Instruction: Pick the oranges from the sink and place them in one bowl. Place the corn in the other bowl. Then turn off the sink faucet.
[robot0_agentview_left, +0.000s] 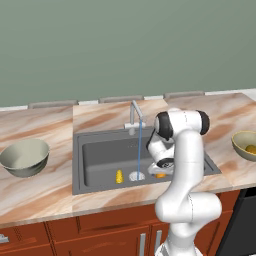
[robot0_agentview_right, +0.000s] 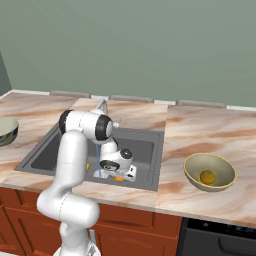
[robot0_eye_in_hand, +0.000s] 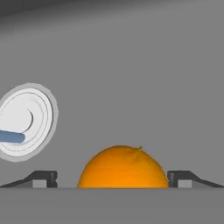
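An orange lies on the floor of the dark-grey sink, right of the pale drain. My gripper hangs low over it, open, with one fingertip on each side and a gap between the left tip and the fruit. A second orange rests inside the olive bowl on the right counter. The yellow corn sits on the sink floor left of the drain. The pale grey-green bowl stands on the left counter. Water runs in a blue stream from the faucet to the drain.
The arm's white links lean over the sink's right half. Marbled tan counter surrounds the basin, with a wall behind. A dark appliance front sits below the right counter.
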